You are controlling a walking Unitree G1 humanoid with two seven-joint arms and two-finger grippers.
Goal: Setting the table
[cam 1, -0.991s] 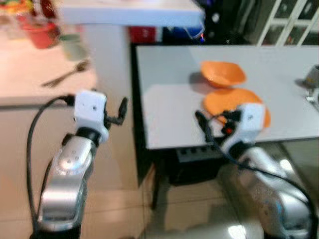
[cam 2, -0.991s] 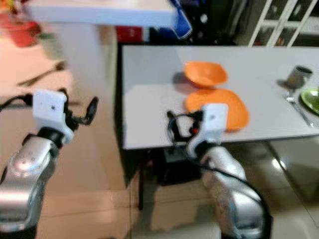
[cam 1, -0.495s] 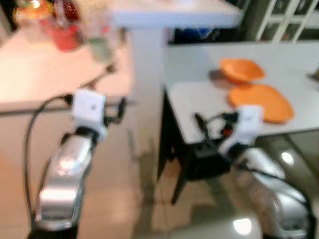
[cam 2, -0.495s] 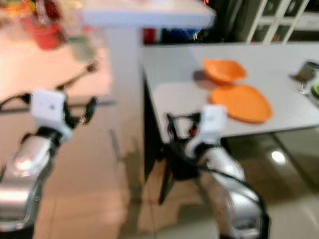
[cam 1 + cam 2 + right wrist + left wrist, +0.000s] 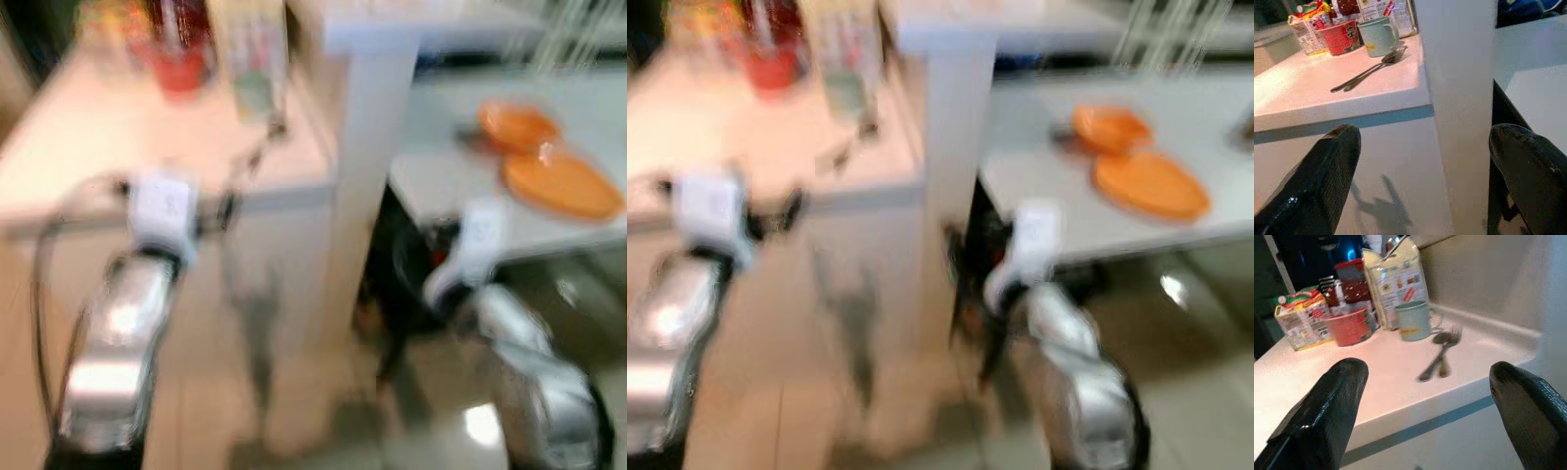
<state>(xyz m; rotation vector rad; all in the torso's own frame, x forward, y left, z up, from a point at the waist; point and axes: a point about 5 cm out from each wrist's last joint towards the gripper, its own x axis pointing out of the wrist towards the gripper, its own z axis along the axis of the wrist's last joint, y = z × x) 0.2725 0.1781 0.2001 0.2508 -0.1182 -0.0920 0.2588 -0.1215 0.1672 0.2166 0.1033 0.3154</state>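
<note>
Spoon and fork [image 5: 1439,355] lay on the counter [image 5: 1376,382] beside the mug [image 5: 1413,320]; thin, stiff, slippery metal, likely best pinched mid-handle; left gripper [image 5: 1420,416] and right gripper [image 5: 1420,181] were wide, empty.

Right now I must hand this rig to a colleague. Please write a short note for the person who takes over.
Left tool: open, empty, facing the counter.
Right tool: open, empty, near the white pillar.
On the counter: fork and spoon lying together, pale green mug, red bowl.
Done: orange plate and orange bowl are on the white table.
Left: nothing is grasped yet; the cutlery looks like the next pick.
</note>
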